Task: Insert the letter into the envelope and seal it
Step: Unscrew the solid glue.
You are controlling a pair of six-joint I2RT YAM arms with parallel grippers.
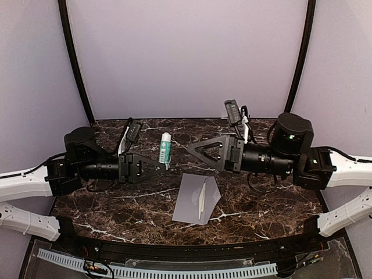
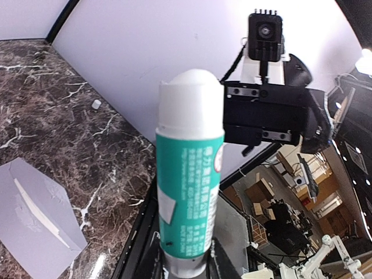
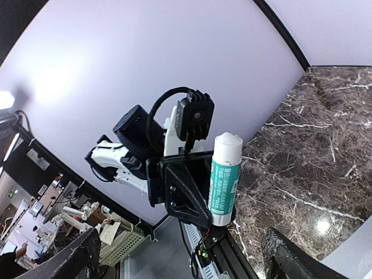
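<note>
top external: letter strip on envelope, long axis near-far.

table: glossy dark marble | envelope: matt grey paper | glue stick: smooth plastic

Even bright lighting, fisheye-warped wrist views.

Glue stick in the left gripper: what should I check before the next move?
1. Teal-and-white glue stick held by left gripper at its lower end: ok.
2. Right gripper open, apart from the stick: ok.
3. Stick's cap removed: cannot tell.
4. Grey paper envelope lying flat on dark marble table: ok.
5. Narrow pale letter strip fully inside envelope: no.
</note>
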